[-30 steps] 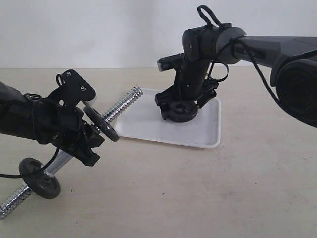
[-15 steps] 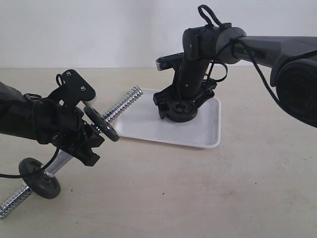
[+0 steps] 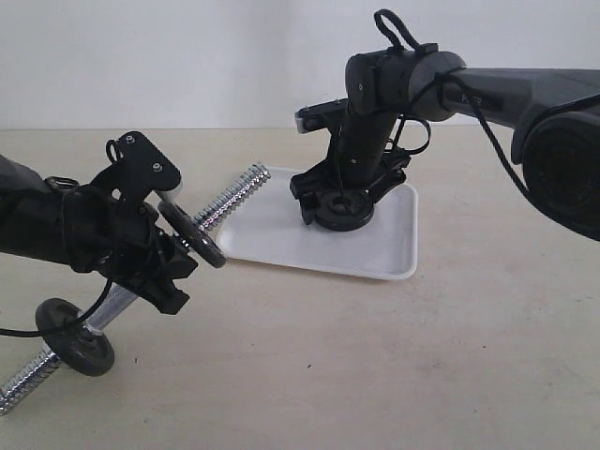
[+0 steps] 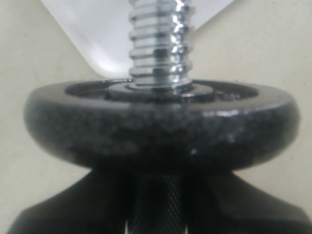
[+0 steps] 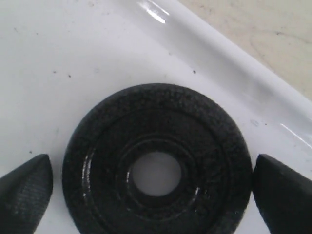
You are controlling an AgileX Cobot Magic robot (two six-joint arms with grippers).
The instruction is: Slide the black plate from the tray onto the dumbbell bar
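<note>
A black plate [image 5: 156,161] lies flat on the white tray [image 5: 58,73], near its far right corner [image 3: 398,202]. My right gripper [image 5: 156,192] is down over this plate [image 3: 339,214] and open. One of its fingertips [image 5: 27,187] stands on either side of the rim with a small gap. My left gripper [image 3: 169,258] is shut on the knurled middle of the dumbbell bar [image 4: 157,204] and holds it at a slant. Two more black plates sit on the bar, one [image 3: 192,234] just past the left jaws, one [image 3: 75,336] near the low end. The upper threaded end [image 3: 239,192] points at the tray.
The tray's near left corner [image 4: 97,29] lies just beyond the bar's upper thread [image 4: 158,39]. The bar's lower threaded end [image 3: 23,380] rests on the beige table [image 3: 375,356]. A white wall stands behind.
The right gripper has shifted slightly over the plate on the tray. The left arm and the bar have not moved.
</note>
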